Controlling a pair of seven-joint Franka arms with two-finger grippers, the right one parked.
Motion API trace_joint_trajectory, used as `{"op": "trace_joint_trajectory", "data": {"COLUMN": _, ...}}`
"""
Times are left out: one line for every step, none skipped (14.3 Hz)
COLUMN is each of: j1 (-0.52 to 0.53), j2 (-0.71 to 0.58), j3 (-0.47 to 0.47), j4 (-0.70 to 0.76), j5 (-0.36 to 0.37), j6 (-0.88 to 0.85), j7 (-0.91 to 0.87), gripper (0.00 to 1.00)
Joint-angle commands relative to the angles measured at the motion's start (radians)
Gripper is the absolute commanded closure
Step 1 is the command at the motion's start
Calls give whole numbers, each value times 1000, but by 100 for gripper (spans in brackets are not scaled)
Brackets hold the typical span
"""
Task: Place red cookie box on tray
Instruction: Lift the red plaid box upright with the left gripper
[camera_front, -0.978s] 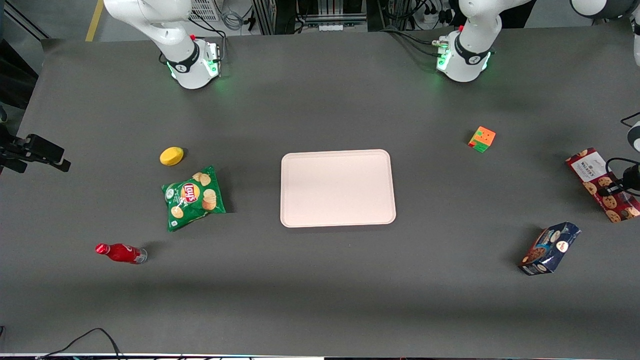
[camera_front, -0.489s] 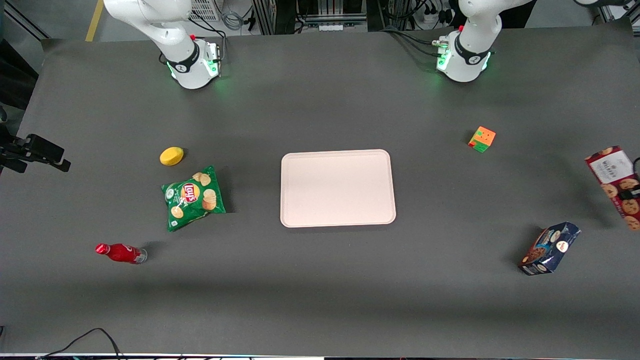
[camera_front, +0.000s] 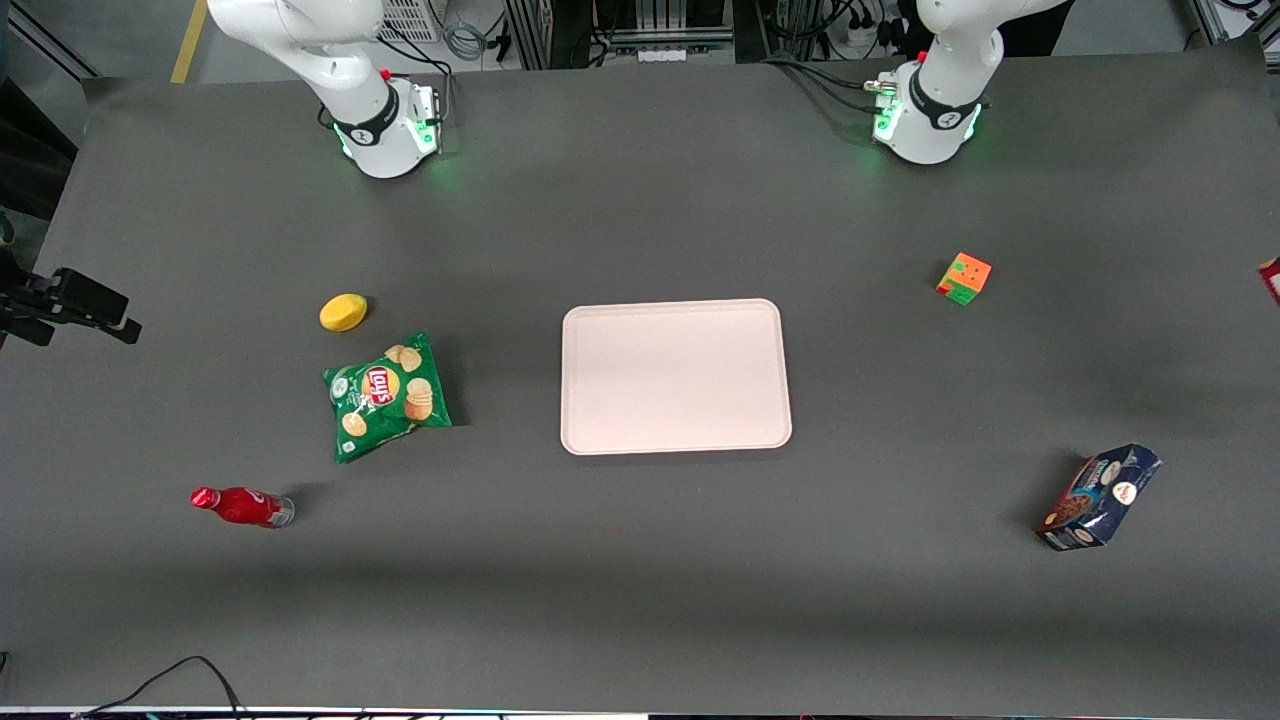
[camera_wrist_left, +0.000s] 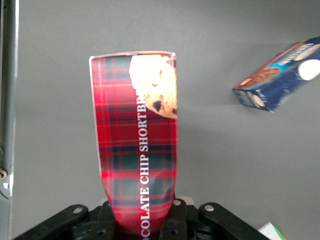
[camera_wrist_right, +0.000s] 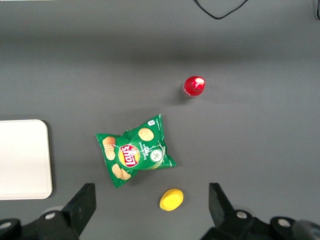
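The red cookie box (camera_wrist_left: 137, 150), a tartan carton printed with a chocolate-chip cookie, hangs lifted above the grey table. My left gripper (camera_wrist_left: 142, 226) is shut on its upper end, one finger on each long side. In the front view only a red sliver of the box (camera_front: 1272, 279) shows, at the picture's edge toward the working arm's end of the table; the gripper itself is out of that view. The pale pink tray (camera_front: 675, 376) lies flat at the table's middle with nothing on it, well away from the box.
A dark blue cookie package (camera_front: 1100, 497) lies below the held box, nearer the front camera. An orange-green cube (camera_front: 964, 277) sits between tray and box. Toward the parked arm's end are a green chips bag (camera_front: 387, 395), a yellow lemon (camera_front: 343, 311) and a red bottle (camera_front: 240, 506).
The box was lying on the table a second ago; it has since risen in the gripper and moved almost out of the front view, toward the working arm's end.
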Motion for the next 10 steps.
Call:
{"op": "trace_joint_trajectory", "data": {"j1": -12, "j2": 4, "j3": -1, "j4": 114, "j5": 35, "j6": -119, "j7": 10, "gripper": 83}}
{"op": "trace_joint_trajectory", "data": {"j1": -23, "j2": 2, "j3": -9, "j4": 121, "j5": 35, "j6": -131, "j7": 2, "gripper": 83}}
{"op": "trace_joint_trajectory", "data": {"j1": -23, "j2": -1, "j3": -35, "j4": 123, "j5": 35, "j6": -149, "j7": -12, "gripper": 83}}
{"op": "trace_joint_trajectory", "data": {"j1": -23, "j2": -8, "j3": -70, "j4": 128, "j5": 35, "j6": -183, "j7": -62, "gripper": 83}}
{"op": "trace_joint_trajectory", "data": {"j1": -23, "j2": -33, "j3": -111, "j4": 126, "j5": 38, "j6": -221, "j7": -135, "gripper": 83}}
{"op": "trace_joint_trajectory", "data": {"j1": -26, "j2": -51, "j3": -166, "j4": 120, "j5": 48, "j6": -249, "j7": -220, "gripper": 82}}
{"op": "trace_joint_trajectory", "data": {"j1": -26, "j2": -65, "j3": -229, "j4": 119, "j5": 67, "j6": -267, "j7": -299, "gripper": 81}}
{"op": "trace_joint_trajectory", "data": {"j1": -24, "j2": -73, "j3": -294, "j4": 120, "j5": 93, "j6": -278, "j7": -365, "gripper": 78}}
{"op": "trace_joint_trajectory", "data": {"j1": -26, "j2": -80, "j3": -347, "j4": 119, "j5": 111, "j6": -284, "j7": -419, "gripper": 78}}
{"op": "trace_joint_trajectory", "data": {"j1": -24, "j2": -90, "j3": -398, "j4": 117, "j5": 111, "j6": -297, "j7": -479, "gripper": 78}}
